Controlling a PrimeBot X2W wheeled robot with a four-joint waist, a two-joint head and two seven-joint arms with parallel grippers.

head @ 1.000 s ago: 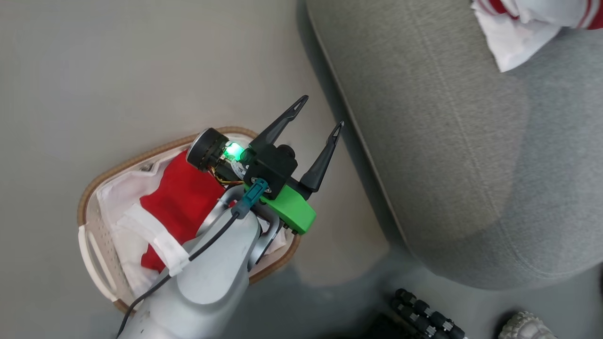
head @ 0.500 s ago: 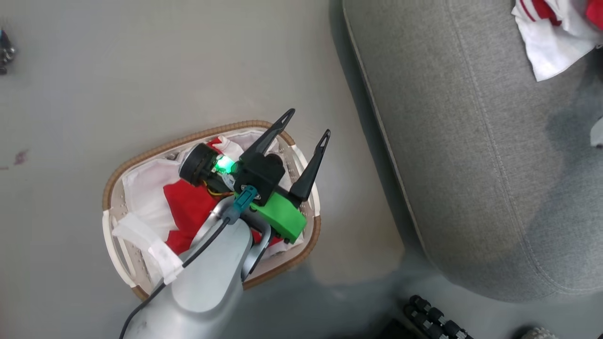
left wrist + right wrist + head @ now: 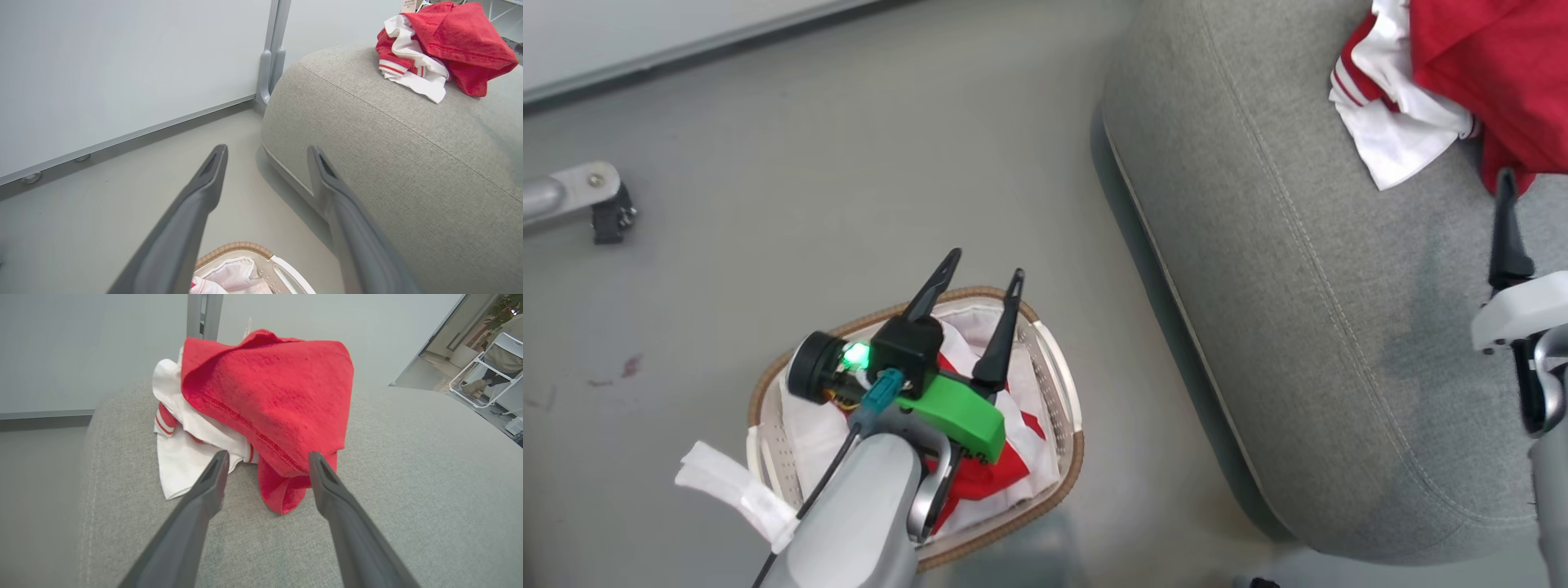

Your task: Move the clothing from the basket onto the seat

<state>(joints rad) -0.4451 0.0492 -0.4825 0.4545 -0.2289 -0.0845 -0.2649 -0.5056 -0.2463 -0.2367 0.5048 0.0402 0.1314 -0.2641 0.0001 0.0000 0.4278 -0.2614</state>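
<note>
The white basket [image 3: 1066,384] with its tan rim stands on the floor left of the seat [image 3: 1298,286]. Red and white clothing [image 3: 984,482] lies inside it on the white liner. My left gripper [image 3: 980,276] hangs open above the basket, fingertips over the far rim, nothing between them; its own view shows it [image 3: 267,151] pointing at the seat's side. On the seat's far part sits a pile of red and white clothing [image 3: 1462,73]. My right gripper [image 3: 265,457] is open just short of that pile [image 3: 269,396], holding nothing; one of its fingers [image 3: 1505,229] shows at the head view's right edge.
A metal leg with a dark caster [image 3: 600,204] stands on the floor at the far left. A wall with a grey post [image 3: 271,53] runs behind the seat. A white folding chair [image 3: 490,363] stands in the background at the right.
The head camera has swung, bringing more of the seat's pile and my right gripper's finger into view. My left gripper has drawn back from the basket's seat-side edge to above the basket.
</note>
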